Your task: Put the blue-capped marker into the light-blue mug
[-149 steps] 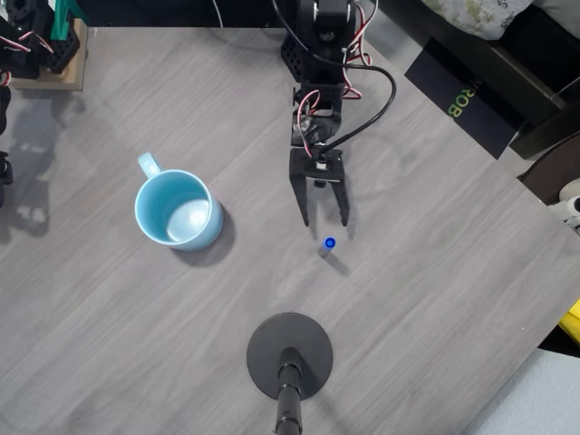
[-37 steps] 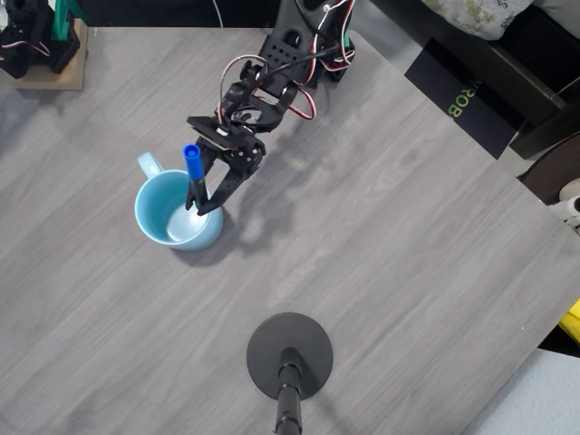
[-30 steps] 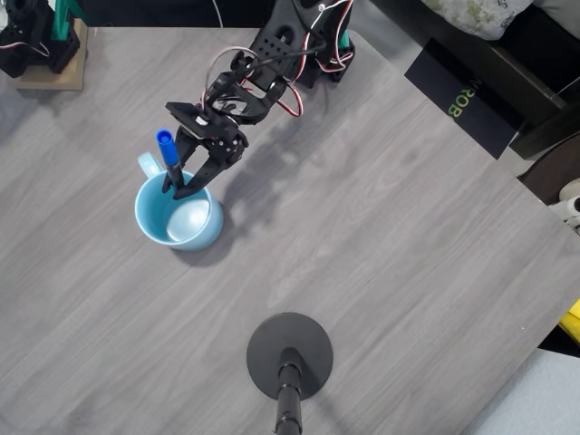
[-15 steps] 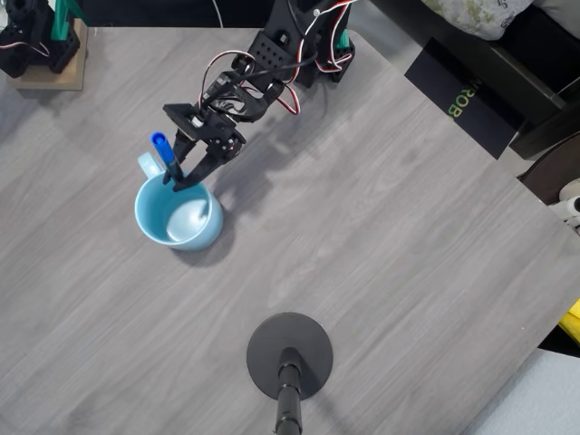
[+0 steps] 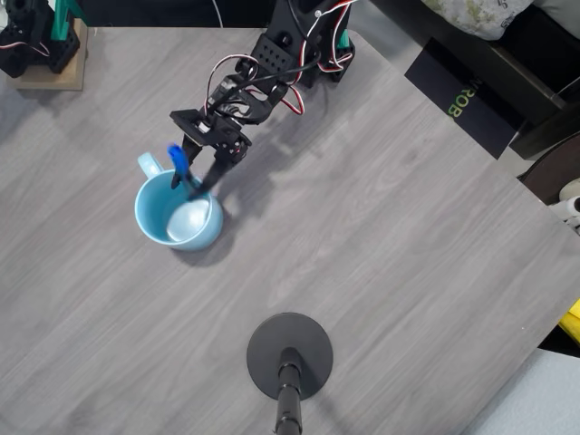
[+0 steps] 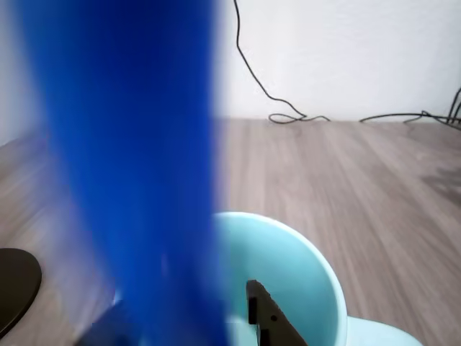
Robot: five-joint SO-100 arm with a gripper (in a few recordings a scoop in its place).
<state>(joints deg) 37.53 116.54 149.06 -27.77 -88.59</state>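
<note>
Now the tool (image 5: 194,179) looks open and the marker (image 5: 178,161) tips into the mug (image 5: 178,210); lift away straight up.

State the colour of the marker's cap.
Bright blue. The blue-capped marker shows it best in the overhead view, over the light-blue mug; the wrist view blurs it.

blue-capped marker (image 5: 178,159), light-blue mug (image 5: 156,217), grey woodgrain table (image 5: 390,272)

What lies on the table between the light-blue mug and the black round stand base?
Nothing: in the overhead view, bare grey table runs from the light-blue mug to the black stand base.
</note>
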